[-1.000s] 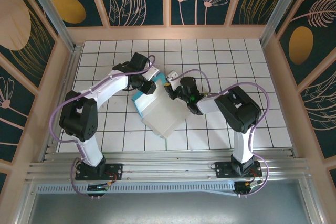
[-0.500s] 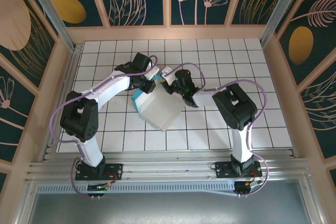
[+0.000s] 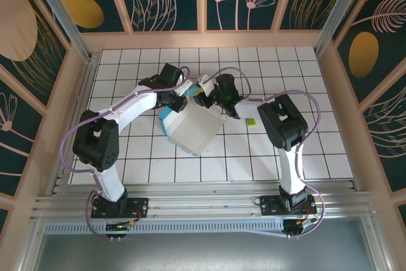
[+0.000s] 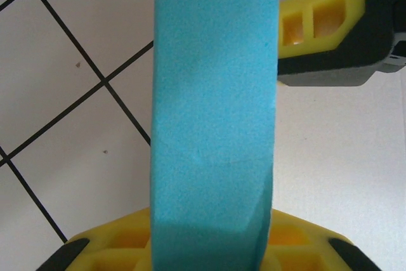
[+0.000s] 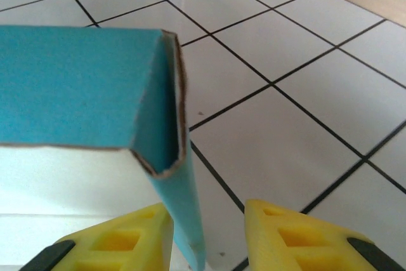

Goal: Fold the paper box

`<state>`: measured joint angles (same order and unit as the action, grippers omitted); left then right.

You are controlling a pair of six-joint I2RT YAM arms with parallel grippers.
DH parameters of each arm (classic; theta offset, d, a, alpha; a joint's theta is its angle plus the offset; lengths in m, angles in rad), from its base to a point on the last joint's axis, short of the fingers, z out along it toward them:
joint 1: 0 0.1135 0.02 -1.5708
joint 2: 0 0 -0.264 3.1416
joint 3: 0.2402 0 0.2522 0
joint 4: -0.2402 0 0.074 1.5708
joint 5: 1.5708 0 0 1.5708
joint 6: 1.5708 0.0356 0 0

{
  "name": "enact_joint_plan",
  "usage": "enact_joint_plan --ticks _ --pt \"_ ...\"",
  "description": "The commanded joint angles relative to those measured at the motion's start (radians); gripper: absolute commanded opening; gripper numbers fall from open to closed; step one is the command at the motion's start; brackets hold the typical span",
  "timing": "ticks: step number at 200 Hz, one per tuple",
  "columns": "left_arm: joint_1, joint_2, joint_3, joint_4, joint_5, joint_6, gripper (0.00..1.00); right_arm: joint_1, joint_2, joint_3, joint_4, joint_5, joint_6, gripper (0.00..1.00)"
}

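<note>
The paper box (image 3: 196, 132) sits near the middle of the tiled surface (image 3: 285, 74), broad white face up and turned at an angle, a turquoise edge showing along its left side. Both arms crowd in at its far end! The left pincer (image 3: 179, 101) is right on the far-left corner, and from its wrist camera a tall blue wall of cardboard stands straight up between its yellow fingers (image 4: 104, 249), hiding the gap, so I can't tell whether it is pinching or only bracketing the flap. The right pincer (image 3: 203, 98) is just beside it at the far-right corner. Seen from its own wrist, its jaws stand apart: a folded blue flap, raw brown edge showing, drops down between them, hugging the left finger (image 5: 120, 239), with bare tile visible before the other finger. A tiny yellow-green scrap (image 3: 251, 122) lies on the tiles to the right of the box, apart from it.
</note>
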<state>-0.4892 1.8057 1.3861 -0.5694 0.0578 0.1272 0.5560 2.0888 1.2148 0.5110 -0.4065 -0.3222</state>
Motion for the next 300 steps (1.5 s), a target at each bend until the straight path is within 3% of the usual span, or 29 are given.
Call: enact_joint_plan --ticks 1,40,126,147,161,176,199,219,237,273,287,300 --pt "-0.009 0.025 0.026 -0.056 0.027 0.009 0.22 -0.003 0.028 0.052 0.036 -0.068 0.039 0.34" --pt "-0.009 0.042 0.034 -0.065 0.018 0.003 0.22 -0.003 0.050 0.084 0.047 -0.036 0.078 0.21" --pt "-0.009 0.044 0.039 -0.063 0.018 -0.003 0.22 0.030 0.069 0.080 0.065 0.258 0.111 0.00" --pt "-0.009 0.044 0.038 -0.059 0.020 -0.005 0.22 0.050 0.085 0.099 0.043 0.383 0.123 0.00" --pt "-0.009 0.044 0.037 -0.055 0.024 -0.006 0.22 0.064 0.093 0.098 0.050 0.417 0.127 0.10" --pt "-0.009 0.047 0.036 -0.057 0.025 -0.007 0.22 0.068 0.097 0.101 0.044 0.373 0.137 0.17" --pt "-0.009 0.044 0.033 -0.058 0.020 -0.007 0.22 0.058 0.093 0.114 0.017 0.261 0.187 0.10" --pt "-0.009 0.041 0.034 -0.057 0.017 -0.009 0.22 0.035 0.103 0.145 -0.033 0.159 0.262 0.11" --pt "-0.009 0.040 0.034 -0.055 0.015 -0.009 0.22 0.032 0.098 0.139 -0.051 0.145 0.264 0.21" --pt "-0.009 0.045 0.036 -0.059 0.014 -0.012 0.22 0.024 0.081 0.126 -0.096 0.121 0.238 0.08" --pt "-0.009 0.047 0.036 -0.057 0.015 -0.014 0.22 0.021 0.076 0.118 -0.115 0.102 0.221 0.09" --pt "-0.009 0.050 0.039 -0.055 0.017 -0.016 0.22 0.021 0.072 0.117 -0.132 0.101 0.206 0.18"
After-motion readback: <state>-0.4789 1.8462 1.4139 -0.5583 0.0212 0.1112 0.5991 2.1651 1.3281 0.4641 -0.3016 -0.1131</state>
